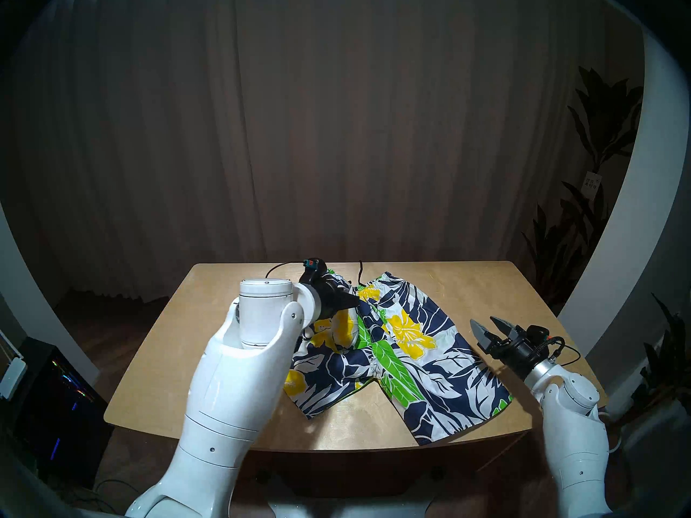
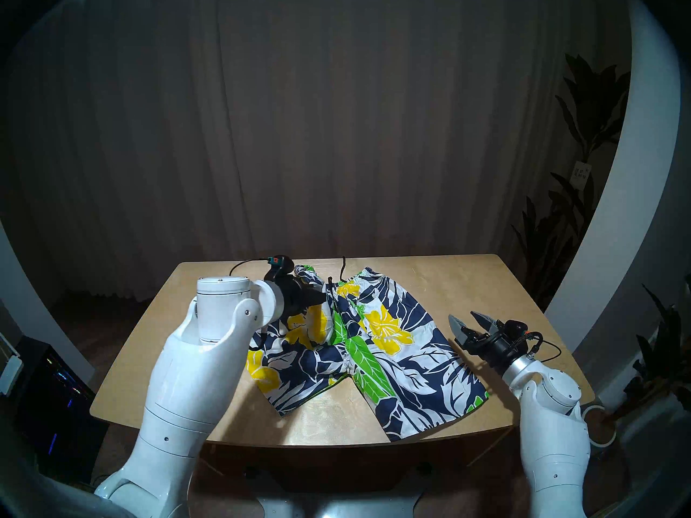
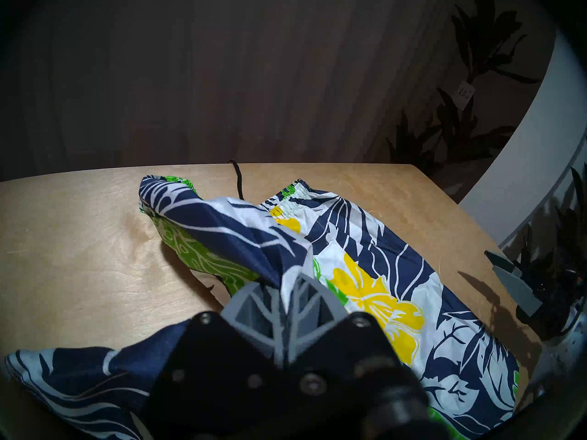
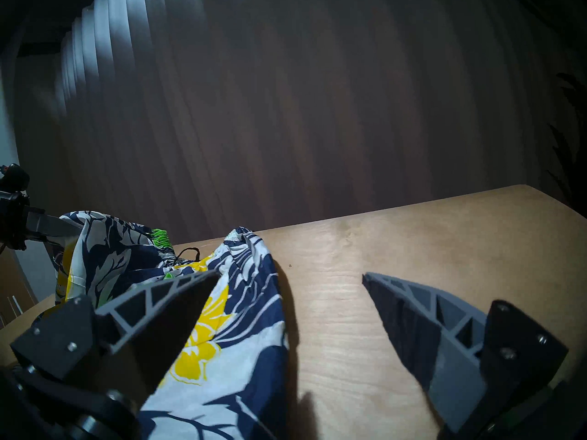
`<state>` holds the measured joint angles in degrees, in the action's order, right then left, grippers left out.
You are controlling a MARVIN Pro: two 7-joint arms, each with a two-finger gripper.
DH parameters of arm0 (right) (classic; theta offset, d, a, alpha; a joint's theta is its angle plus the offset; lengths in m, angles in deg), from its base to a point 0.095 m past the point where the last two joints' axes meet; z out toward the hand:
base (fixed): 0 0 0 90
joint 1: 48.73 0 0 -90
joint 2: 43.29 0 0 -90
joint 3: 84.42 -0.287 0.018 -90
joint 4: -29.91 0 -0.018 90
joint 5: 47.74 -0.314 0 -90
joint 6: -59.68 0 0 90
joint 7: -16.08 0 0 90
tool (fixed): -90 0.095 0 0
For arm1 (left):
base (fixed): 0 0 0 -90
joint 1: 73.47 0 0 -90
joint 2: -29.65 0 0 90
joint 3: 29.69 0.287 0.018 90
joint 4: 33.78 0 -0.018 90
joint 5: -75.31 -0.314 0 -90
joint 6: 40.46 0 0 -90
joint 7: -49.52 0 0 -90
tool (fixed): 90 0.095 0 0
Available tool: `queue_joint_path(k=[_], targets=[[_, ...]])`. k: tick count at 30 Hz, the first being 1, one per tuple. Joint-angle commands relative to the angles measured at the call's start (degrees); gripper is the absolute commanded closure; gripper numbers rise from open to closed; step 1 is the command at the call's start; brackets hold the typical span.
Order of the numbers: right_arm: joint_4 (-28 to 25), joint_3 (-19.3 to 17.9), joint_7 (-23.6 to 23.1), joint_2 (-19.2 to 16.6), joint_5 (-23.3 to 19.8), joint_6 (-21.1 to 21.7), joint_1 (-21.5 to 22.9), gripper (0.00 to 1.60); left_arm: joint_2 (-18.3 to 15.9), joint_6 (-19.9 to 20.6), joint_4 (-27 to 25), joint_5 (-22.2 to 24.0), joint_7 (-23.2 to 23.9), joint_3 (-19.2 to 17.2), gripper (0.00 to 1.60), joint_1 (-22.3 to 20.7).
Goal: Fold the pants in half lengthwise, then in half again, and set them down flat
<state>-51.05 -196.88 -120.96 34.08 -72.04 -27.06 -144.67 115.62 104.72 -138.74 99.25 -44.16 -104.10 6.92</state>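
a: surface and room?
b: light wooden table (image 1: 239, 360), brown curtain (image 1: 336, 132) behind; navy floral cloth shorts (image 1: 422, 360) spread at frame centre.
a: arms?
b: left gripper (image 1: 346, 302) clenched on shorts' lifted left side; right gripper (image 1: 490, 328) released, lower right.

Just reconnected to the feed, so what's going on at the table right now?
The left end effector is shut on a fold of the floral shorts, lifting their left side up and across the rest, which lies on the wooden table. That looks like the first lengthwise fold under way, not finished. The right end effector is open and holds nothing, beside the shorts' right edge. The black drawstring trails toward the table's far edge.
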Motion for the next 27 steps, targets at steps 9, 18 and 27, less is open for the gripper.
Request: queue_joint_path(k=[9,18,27], targets=[[-5.2,2.7,2.0,2.0,2.4,-4.0,0.0,0.00,6.4,-0.2,-2.3,-1.3,-15.9,-1.0,1.60,-0.1],[-4.4,1.8,4.2,2.0,3.9,-4.2,0.7,0.00,7.4,-0.2,-1.7,5.6,-23.0,6.3,1.56,-2.9],[-4.3,0.6,5.9,2.1,5.1,-4.0,0.4,0.00,9.5,-0.2,4.9,5.6,-25.8,15.4,1.29,-8.2]])
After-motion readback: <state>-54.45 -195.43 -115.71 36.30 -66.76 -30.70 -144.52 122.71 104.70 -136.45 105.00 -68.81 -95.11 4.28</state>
